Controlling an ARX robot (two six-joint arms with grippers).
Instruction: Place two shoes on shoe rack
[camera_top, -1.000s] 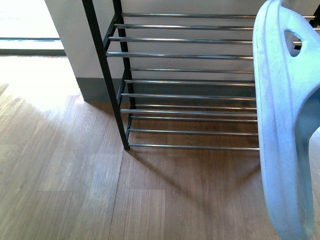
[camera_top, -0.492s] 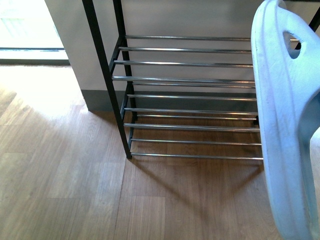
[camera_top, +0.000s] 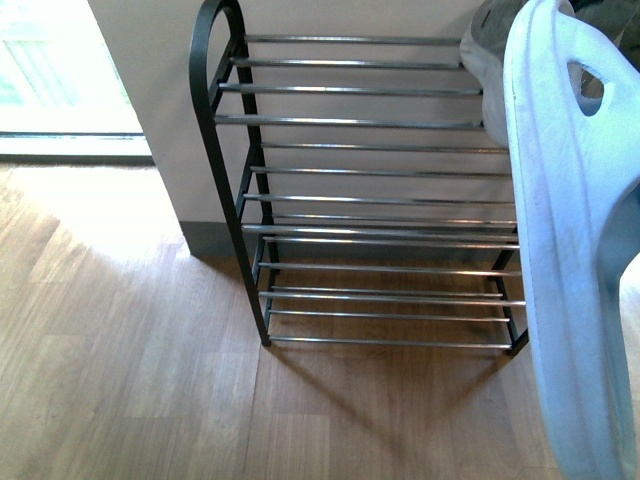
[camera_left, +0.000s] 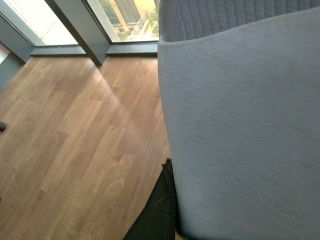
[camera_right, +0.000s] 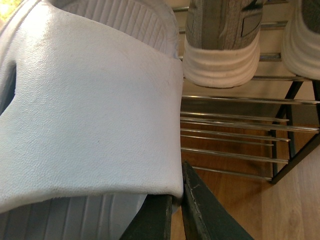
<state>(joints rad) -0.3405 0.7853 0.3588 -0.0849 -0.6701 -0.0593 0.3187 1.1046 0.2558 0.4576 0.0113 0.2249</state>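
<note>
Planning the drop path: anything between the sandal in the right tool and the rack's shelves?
Nothing visible stands between the slide sandal in the right tool and the shoe rack. Only the top tier's right end is taken, by the grey sneakers; its left part and the visible lower bars carry nothing.

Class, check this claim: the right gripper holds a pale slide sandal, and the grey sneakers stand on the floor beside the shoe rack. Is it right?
No. The grey sneakers stand on the upper bars of the shoe rack, not on the floor; the right wrist view shows it. The rest holds.
</note>
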